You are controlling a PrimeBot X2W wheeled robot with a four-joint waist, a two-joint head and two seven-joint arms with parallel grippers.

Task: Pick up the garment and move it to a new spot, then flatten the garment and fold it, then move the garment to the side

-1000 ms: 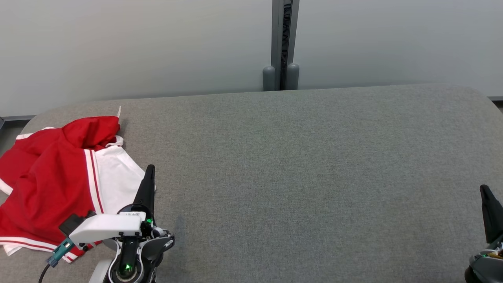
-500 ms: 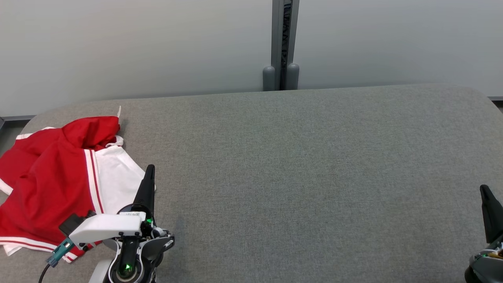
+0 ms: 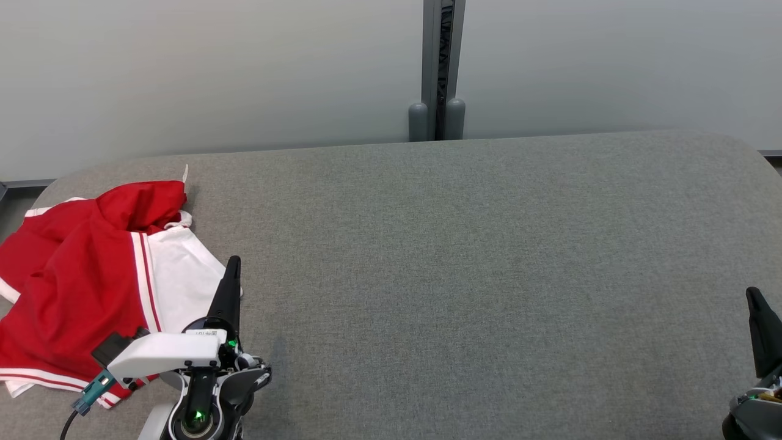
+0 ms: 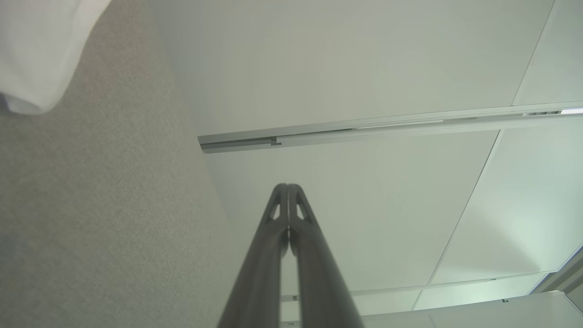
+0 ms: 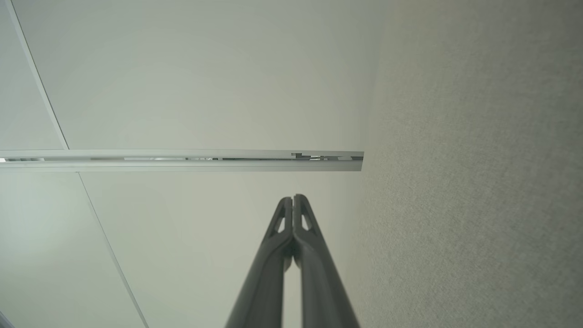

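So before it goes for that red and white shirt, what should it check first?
1. Garment within reach: it lies crumpled at the table's left end, right beside the left gripper. Ok.
2. Left gripper open to grasp: fingers shut, holding nothing. Not ok.
3. Right gripper open to help: also shut and holding nothing. Not ok.
4. Free spot to move the garment to: the table has bare grey surface across its middle. Ok.
5. Garment wholly on the table: its left side runs out of the head view. Cannot tell.
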